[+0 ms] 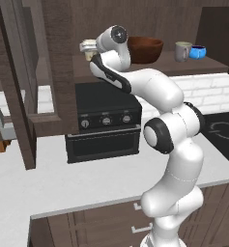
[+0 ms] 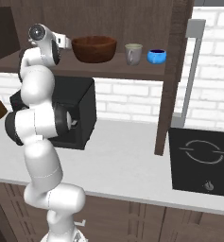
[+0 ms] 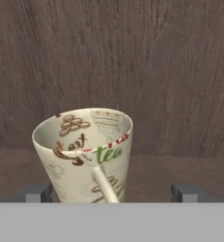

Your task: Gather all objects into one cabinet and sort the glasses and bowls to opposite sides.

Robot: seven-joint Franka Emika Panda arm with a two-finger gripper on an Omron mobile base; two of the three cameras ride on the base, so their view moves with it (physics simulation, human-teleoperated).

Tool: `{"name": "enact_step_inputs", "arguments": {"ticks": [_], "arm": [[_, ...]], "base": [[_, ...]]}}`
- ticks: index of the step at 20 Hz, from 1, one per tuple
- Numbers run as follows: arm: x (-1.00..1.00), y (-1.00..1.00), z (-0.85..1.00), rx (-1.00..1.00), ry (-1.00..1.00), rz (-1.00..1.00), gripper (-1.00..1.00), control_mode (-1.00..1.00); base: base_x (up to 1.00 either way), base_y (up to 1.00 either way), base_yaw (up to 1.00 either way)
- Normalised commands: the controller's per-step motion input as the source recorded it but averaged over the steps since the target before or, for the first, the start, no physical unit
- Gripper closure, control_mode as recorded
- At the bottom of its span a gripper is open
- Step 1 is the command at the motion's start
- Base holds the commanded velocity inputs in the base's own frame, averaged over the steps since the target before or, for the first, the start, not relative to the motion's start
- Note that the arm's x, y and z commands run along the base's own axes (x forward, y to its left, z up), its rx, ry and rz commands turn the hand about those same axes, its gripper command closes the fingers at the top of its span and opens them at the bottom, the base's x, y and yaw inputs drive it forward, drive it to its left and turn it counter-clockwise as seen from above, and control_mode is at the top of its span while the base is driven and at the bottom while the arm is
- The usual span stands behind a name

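Observation:
On the dark wood cabinet shelf (image 1: 203,65) stand, from left to right, a cream printed mug (image 1: 89,55), a large brown wooden bowl (image 1: 146,48), a grey-green mug (image 1: 182,50) and a small blue bowl (image 1: 198,52). The right base view has the brown bowl (image 2: 94,48), grey-green mug (image 2: 133,53) and blue bowl (image 2: 156,56) in the same order. My gripper (image 1: 87,46) is up at the shelf's left end, open around the cream mug. In the hand view the cream mug (image 3: 82,151) stands between my fingertips (image 3: 38,193), handle toward the camera, with gaps on both sides of my gripper (image 3: 112,193).
A black oven-like appliance (image 1: 104,120) sits on the white counter (image 1: 63,183) under the shelf. A dark cooktop (image 2: 203,156) lies to the right. A tall cabinet panel (image 2: 172,71) bounds the shelf on the right, another upright panel (image 1: 19,96) stands left.

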Motion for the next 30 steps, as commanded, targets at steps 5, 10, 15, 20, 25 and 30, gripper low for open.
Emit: {"name": "enact_step_inputs", "arguments": {"ticks": [5, 10, 15, 20, 25, 30], "arm": [[0.00, 0.00, 0.00, 0.00, 0.00, 0.00, 1.00, -1.00], [0.00, 0.00, 0.00, 0.00, 0.00, 0.00, 1.00, -1.00], [0.00, 0.00, 0.00, 0.00, 0.00, 0.00, 1.00, -1.00], [0.00, 0.00, 0.00, 0.00, 0.00, 0.00, 1.00, -1.00], [0.00, 0.00, 0.00, 0.00, 0.00, 0.00, 1.00, -1.00], [-0.05, 0.00, 0.00, 0.00, 0.00, 0.00, 1.00, -1.00]], "base": [[0.00, 0.00, 0.00], [0.00, 0.00, 0.00], [0.00, 0.00, 0.00], [0.00, 0.00, 0.00], [0.00, 0.00, 0.00], [0.00, 0.00, 0.00]]}}
